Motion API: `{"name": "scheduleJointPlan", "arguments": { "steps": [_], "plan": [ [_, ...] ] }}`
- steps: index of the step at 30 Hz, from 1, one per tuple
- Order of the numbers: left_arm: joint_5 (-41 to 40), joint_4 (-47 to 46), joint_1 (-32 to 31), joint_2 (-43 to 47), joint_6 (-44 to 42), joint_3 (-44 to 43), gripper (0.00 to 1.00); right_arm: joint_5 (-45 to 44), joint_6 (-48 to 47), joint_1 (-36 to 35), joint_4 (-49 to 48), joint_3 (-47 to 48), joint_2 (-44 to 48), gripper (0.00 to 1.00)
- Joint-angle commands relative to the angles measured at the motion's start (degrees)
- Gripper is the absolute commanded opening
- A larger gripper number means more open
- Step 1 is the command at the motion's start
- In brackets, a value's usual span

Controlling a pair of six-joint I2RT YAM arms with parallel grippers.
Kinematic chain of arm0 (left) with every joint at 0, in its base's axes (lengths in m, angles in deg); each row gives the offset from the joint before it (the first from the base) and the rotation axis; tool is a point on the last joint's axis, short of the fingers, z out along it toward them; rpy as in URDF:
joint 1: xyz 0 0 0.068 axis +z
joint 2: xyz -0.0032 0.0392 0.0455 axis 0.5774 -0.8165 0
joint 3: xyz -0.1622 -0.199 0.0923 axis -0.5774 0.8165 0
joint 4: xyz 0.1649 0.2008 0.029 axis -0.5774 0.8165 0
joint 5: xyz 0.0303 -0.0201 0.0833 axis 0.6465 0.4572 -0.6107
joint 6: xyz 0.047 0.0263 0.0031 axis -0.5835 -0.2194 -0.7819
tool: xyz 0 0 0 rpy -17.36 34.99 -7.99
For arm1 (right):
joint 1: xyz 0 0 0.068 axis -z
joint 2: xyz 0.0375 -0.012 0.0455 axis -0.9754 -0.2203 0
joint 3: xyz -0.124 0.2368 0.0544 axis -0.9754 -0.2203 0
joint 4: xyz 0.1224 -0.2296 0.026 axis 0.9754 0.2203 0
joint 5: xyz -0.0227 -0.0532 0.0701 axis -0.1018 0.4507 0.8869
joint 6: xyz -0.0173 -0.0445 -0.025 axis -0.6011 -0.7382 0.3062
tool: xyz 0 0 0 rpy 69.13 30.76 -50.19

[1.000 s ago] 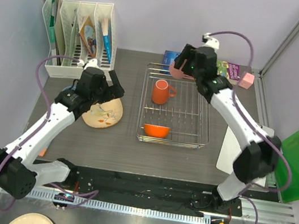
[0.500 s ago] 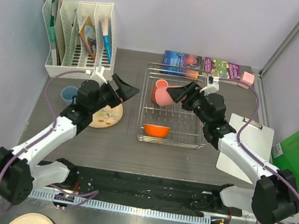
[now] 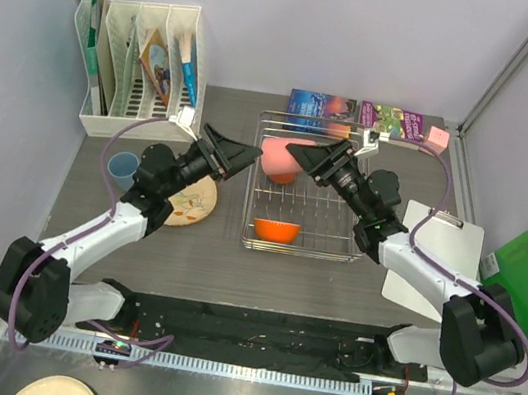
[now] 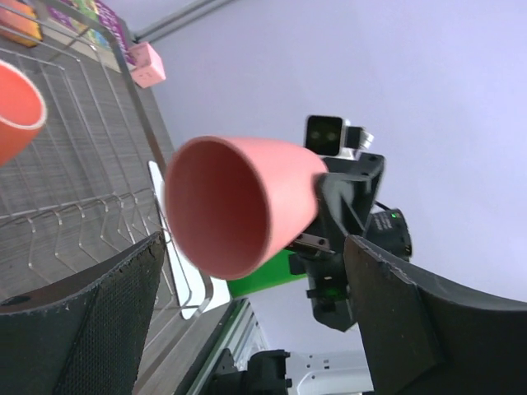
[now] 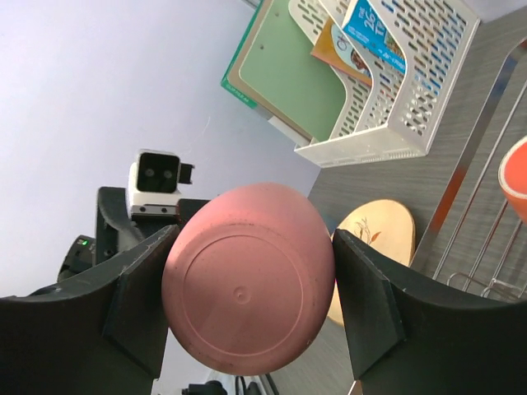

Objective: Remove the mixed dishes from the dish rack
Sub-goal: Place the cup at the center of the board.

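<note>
Pink cup (image 3: 276, 155) lies on its side in the air above the far left part of the dish rack (image 3: 319, 229). It is clamped across its body by the right fingers (image 5: 140, 304). In the right wrist view its round base faces the camera, with one finger pressed against each side. Its open mouth points toward the left arm.

The left fingers (image 4: 82, 329) are spread wide, wider than the cup. In the left wrist view the cup's mouth shows between them, and neither pad touches it. From above, their tips sit just beside the cup's rim at the left edge of the rack.

Below the cup, the orange mug (image 3: 285, 175) stands in the rack, partly hidden. The orange bowl (image 3: 276, 230) rests at the rack's near end.

On the worktop (image 3: 203, 258) left of the rack lies the floral plate (image 3: 192, 204), partly under the left arm. The light blue cup (image 3: 123, 169) stands further left, near the white file organiser (image 3: 144, 66).
</note>
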Motion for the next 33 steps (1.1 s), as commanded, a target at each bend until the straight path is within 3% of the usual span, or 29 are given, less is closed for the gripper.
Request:
{"name": "scheduleJointPlan", "arguments": {
  "steps": [1, 10, 16, 21, 24, 25, 28, 29, 30, 32, 33],
  "plan": [
    [3.18, -7.36, -0.81, -0.72, 0.24, -0.85, 0.87, 2.01, 2.30, -1.23, -6.17, 1.42, -1.96, 0.01],
    [4.68, -9.92, -2.05, -3.01, 0.41, -1.11, 0.77, 3.85, 2.39, -3.25, -6.87, 3.44, -5.83, 0.01],
    [6.26, -10.89, -2.05, -4.15, 0.50, -1.64, 0.45, 3.77, 2.48, -3.61, -6.70, 2.74, -6.54, 0.01],
    [6.35, -10.80, -2.05, -4.06, 0.59, -1.20, 0.36, 2.63, 1.33, -3.70, -5.56, 1.69, -5.22, 0.01],
    [6.44, -10.62, -2.05, -4.15, 0.50, -1.29, 0.22, 2.36, 0.55, -3.61, -4.59, 1.42, -4.60, 0.01],
    [6.53, -10.36, -2.05, -4.15, 0.50, -1.38, 0.12, 2.36, 0.28, -3.69, -4.07, 1.42, -4.26, 0.01],
    [6.53, -8.00, -2.13, -3.89, -0.37, -1.90, 0.00, 2.01, -1.39, -3.69, -1.97, 1.51, -3.64, 0.03],
    [6.53, -6.68, -1.96, -3.19, -1.60, -2.17, 0.00, 1.84, -2.00, -3.70, -0.73, 1.86, -2.86, 0.37],
    [6.35, -5.02, -1.96, -2.66, -2.57, -2.60, 0.00, 1.49, -3.14, -3.61, 1.28, 2.30, -2.41, 0.56],
    [5.74, 3.22, -1.87, -0.56, -5.46, -4.96, 0.00, -1.83, -7.88, -3.69, 11.54, 5.10, -0.92, 0.92],
    [5.04, 7.27, -1.78, 0.32, -9.57, -6.29, 0.00, -3.51, -9.81, -3.78, 15.59, 6.24, 0.65, 0.97]
  ]
}}
